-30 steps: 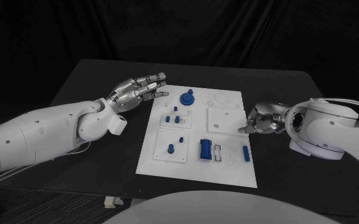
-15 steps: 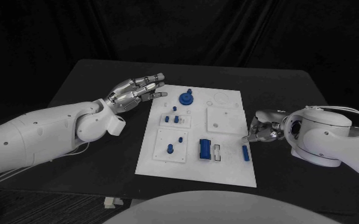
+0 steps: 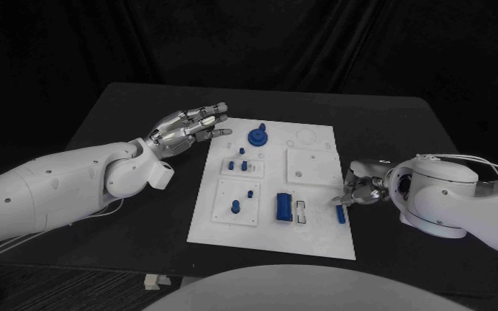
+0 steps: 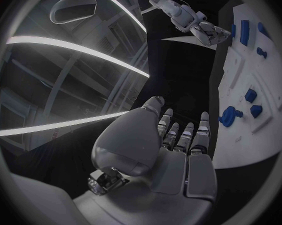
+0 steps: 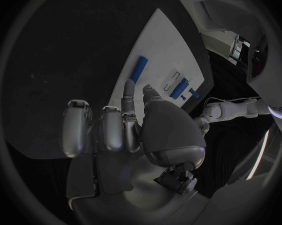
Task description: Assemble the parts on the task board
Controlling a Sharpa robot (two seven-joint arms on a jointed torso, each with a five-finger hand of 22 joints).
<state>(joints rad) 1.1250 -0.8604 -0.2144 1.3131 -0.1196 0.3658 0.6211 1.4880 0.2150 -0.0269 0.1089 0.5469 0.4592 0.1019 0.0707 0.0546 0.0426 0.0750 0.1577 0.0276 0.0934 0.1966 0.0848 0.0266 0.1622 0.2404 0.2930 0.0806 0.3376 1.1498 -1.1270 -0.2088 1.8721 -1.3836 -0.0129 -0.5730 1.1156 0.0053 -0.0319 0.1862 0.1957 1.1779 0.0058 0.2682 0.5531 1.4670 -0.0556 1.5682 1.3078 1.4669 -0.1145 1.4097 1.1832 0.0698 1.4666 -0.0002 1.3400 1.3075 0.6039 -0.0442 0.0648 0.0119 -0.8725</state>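
The white task board (image 3: pixel 311 235) lies in the middle of the table. On it are a round blue part with a peg (image 3: pixel 257 136), small blue parts (image 3: pixel 242 165), a blue block (image 3: pixel 283 206) and a slim blue bar (image 3: pixel 340 214) near its right edge. My right hand (image 3: pixel 358 187) hovers at that right edge, just beyond the bar, fingers half curled and holding nothing. The right wrist view shows this hand (image 5: pixel 125 130) with its fingertips pointing toward the bar (image 5: pixel 140 68). My left hand (image 3: pixel 187 129) floats above the board's far left corner, fingers apart and empty.
The black table (image 3: pixel 135 109) surrounds the board on all sides. In the left wrist view the board (image 4: pixel 253 145) runs beside my left hand (image 4: pixel 172 150), with my right hand (image 4: pixel 209 32) at its far side.
My right hand has slid along the board's right edge toward me and now sits closer to the slim blue bar. The left hand has stayed in place.
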